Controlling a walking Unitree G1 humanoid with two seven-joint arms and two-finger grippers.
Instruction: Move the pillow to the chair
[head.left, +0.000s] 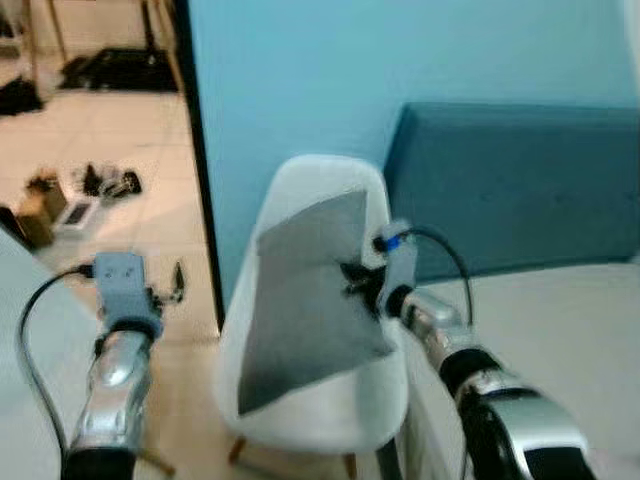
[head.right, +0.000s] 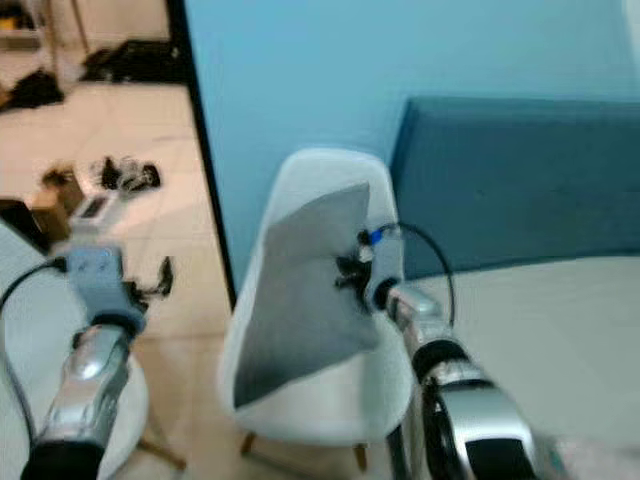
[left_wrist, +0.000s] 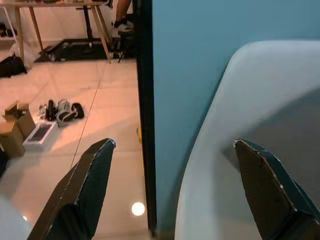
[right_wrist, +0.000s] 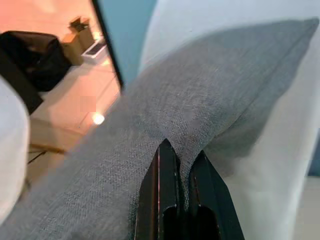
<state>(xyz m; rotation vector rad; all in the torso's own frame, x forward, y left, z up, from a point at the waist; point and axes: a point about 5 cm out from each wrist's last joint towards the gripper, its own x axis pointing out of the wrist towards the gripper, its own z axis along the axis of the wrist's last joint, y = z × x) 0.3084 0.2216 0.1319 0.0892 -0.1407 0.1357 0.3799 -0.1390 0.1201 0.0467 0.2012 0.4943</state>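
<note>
The one grey pillow (head.left: 310, 300) hangs in the air in front of one of the two white chairs (head.left: 325, 410), pinched at its 3 o'clock edge by the right pincer (head.left: 358, 280), clamped on the fabric. The placing step is still under way; next, set it down, release and withdraw. At 9 o'clock, the left pincer (left_wrist: 172, 185) hangs spread apart.

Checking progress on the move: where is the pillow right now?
The grey pillow hangs in the air in front of the white chair straight ahead, pinched by the right gripper, left of the bed.

Plain grey pillow (head.left: 310, 300), white chair (head.left: 330, 400), blue wall (head.left: 330, 80), black fingers (right_wrist: 165, 200).
</note>
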